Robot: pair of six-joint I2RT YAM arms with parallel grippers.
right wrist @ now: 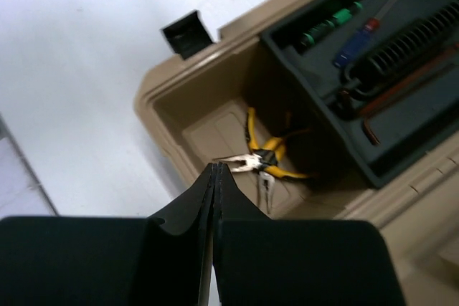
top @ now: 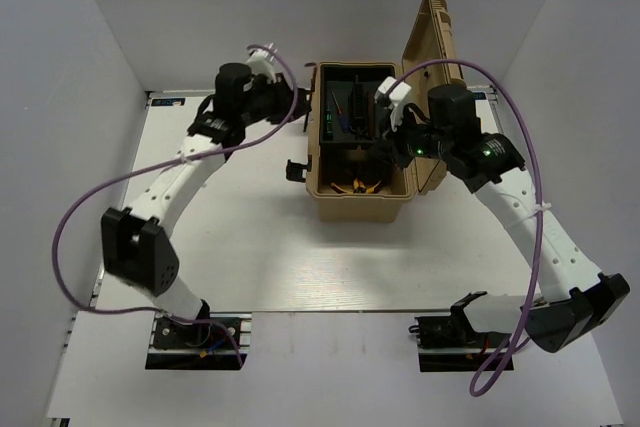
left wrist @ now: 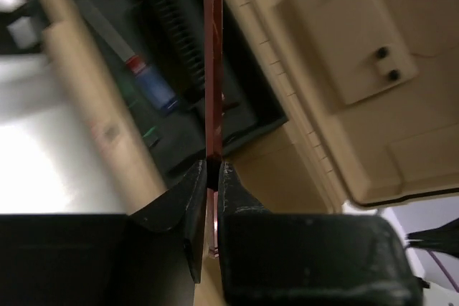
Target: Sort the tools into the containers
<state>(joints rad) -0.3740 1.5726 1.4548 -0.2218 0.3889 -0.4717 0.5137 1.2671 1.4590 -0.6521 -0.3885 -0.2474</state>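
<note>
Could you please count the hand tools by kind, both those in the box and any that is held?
Pliers: 2
Screwdriver: 1
Black-green stick tool: 1
Hex keys: at least 2, one clamped in the left tool, the reddish ones in the tray too blurred to count
Total: at least 6

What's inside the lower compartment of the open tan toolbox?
Yellow-handled pliers lie on its floor. The dark tray covers the far part, so anything beneath that is hidden.

The top camera looks down on the whole table (top: 300, 277) from above its near edge. Both wrist cameras look closely into the open box (top: 360, 209); all views share its tray (right wrist: 301, 66).
</note>
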